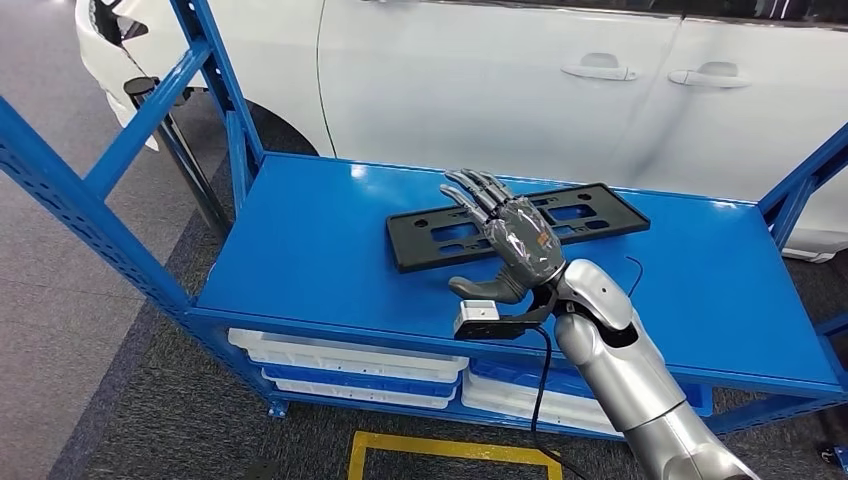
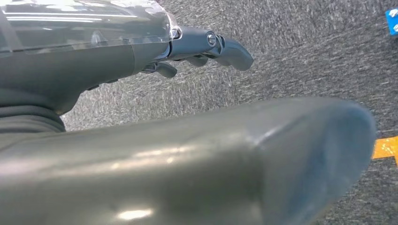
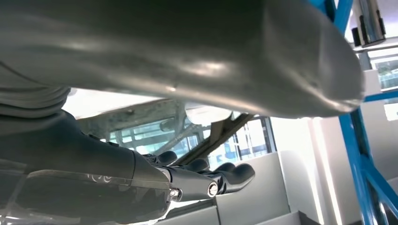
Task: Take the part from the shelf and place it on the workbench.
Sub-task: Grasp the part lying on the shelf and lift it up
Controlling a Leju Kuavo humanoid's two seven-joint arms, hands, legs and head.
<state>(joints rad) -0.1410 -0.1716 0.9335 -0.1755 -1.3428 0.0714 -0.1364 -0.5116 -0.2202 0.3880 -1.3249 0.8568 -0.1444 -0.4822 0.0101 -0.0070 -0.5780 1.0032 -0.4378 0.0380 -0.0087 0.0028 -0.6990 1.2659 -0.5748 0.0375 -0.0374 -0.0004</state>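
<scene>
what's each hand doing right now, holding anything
Left hand: hangs over the floor, holding nothing; open or closed cannot be told.
Right hand: open, fingers extended above the black part, nothing held.

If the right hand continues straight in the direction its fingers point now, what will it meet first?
Most likely the black part lying on the blue shelf. The right hand is open above it, fingers pointing across it toward the white car; its height over the part is unclear.

right robot hand [image 1: 510, 240] spread above black part [image 1: 517, 224] | blue shelf [image 1: 300, 250]
</scene>
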